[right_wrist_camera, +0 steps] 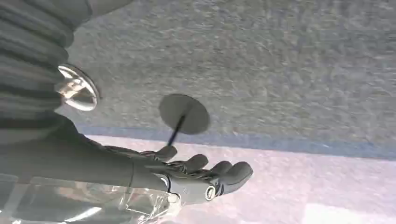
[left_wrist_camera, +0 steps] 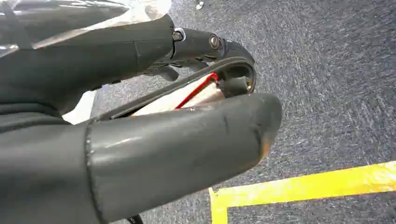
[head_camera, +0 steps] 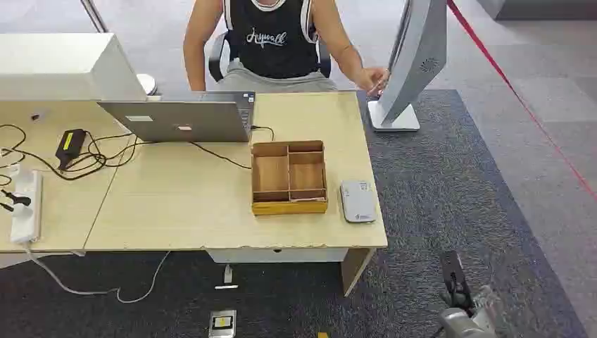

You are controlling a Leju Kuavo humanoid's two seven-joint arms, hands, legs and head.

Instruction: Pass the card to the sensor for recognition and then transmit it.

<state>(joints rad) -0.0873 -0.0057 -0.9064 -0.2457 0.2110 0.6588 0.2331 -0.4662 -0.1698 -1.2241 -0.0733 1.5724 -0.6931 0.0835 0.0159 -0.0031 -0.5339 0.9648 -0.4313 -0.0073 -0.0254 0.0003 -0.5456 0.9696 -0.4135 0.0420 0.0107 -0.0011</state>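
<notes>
Between the thick grey thumb and the dark fingers of our left robot hand (left_wrist_camera: 187,107) we pinch a thin white card with a red line along its edge (left_wrist_camera: 180,99); it sits edge-on in the left wrist view, above dark grey carpet (left_wrist_camera: 327,70) crossed by yellow floor tape (left_wrist_camera: 303,184). Our right robot hand (right_wrist_camera: 196,175) hangs low beside the table, fingers loosely apart and holding nothing, over grey carpet and a round dark stand base (right_wrist_camera: 183,113). On the light wooden table (head_camera: 176,204) we see a small white rounded sensor pad (head_camera: 357,201) just beside a brown cardboard tray with dividers (head_camera: 289,177), well apart from the card. Further back stands a grey laptop (head_camera: 183,120) with its cable, a black power adapter (head_camera: 70,144) and a white power strip (head_camera: 24,208). A seated person (head_camera: 274,42) wears a black vest with cursive white lettering that we cannot read surely, one hand on a tall grey-white panel stand (head_camera: 415,63).
</notes>
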